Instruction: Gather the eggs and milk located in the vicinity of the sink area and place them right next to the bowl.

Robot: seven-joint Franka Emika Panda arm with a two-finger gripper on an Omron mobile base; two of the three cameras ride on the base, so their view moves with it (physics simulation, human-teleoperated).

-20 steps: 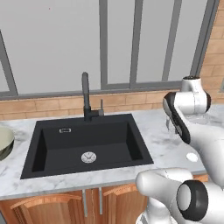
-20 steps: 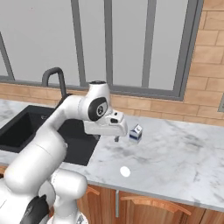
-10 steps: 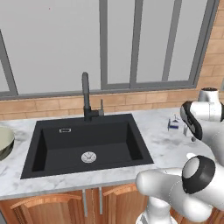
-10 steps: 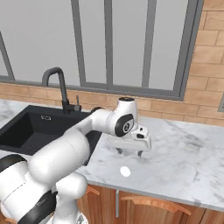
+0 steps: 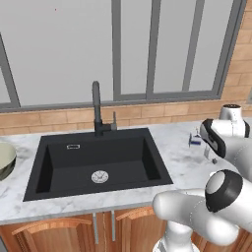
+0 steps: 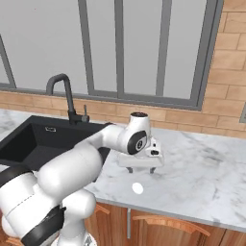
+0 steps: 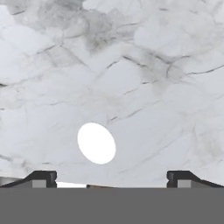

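Marble counter (image 6: 202, 168) — black sink (image 5: 98, 162) inset, perhaps brick (image 5: 147, 112) behind.

Both base views looked forward and down from behind the arm — sharing the sink (image 5: 98, 160) and marble counter (image 6: 202, 168). The hand view faced that counter closely — straight down.

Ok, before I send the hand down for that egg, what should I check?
1. Hand open: ok.
2. Egg within the fingers' span: ok, slightly off centre.
3. Hand level with egg: not ok, it hovers above the counter.
4. Milk upright: cannot tell, the arm hides most of it.
5. Bowl located: ok, on the far side of the sink.
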